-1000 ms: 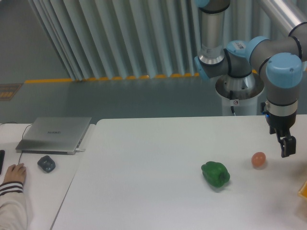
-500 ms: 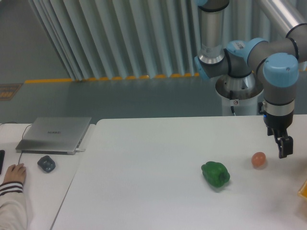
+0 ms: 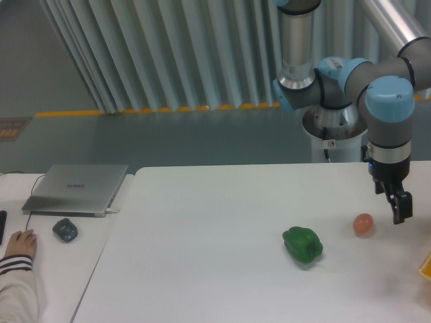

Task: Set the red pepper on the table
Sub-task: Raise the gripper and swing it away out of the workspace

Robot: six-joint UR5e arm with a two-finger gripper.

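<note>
So the gripper (image 3: 400,210) is hanging over the far right side of the table (image 3: 202,229), pointing down. Nothing sits between the fingers as far as the view shows, and they stand open, but how wide is hard to read from this angle.

Weird part: the red pepper doesn't show anywhere in view. There's a sliver of something yellow-orange (image 3: 425,268) at the right edge, below and to the right of the gripper, and the pepper could be off-frame over that way, but that's only a guess. So the robot looks to be at the very start of the job, the reach-for-the-pepper step, with no grasp made and nothing put down yet.

The next move probably calls for getting the gripper over wherever the pepper sits, staying open wide enough for a rounded, lobed shape, and coming down without knocking the small ball just beside it.

Head count:
- one small orange-brown ball (image 3: 363,224), just to the left of the gripper and slightly lower, not touching
- one green pepper (image 3: 302,244), further left and lower
- one laptop (image 3: 76,189), way off to the left on the side desk
- one mouse (image 3: 64,229) near it
- one person's hand (image 3: 19,243), at the far left
- zero red peppers visible
</note>
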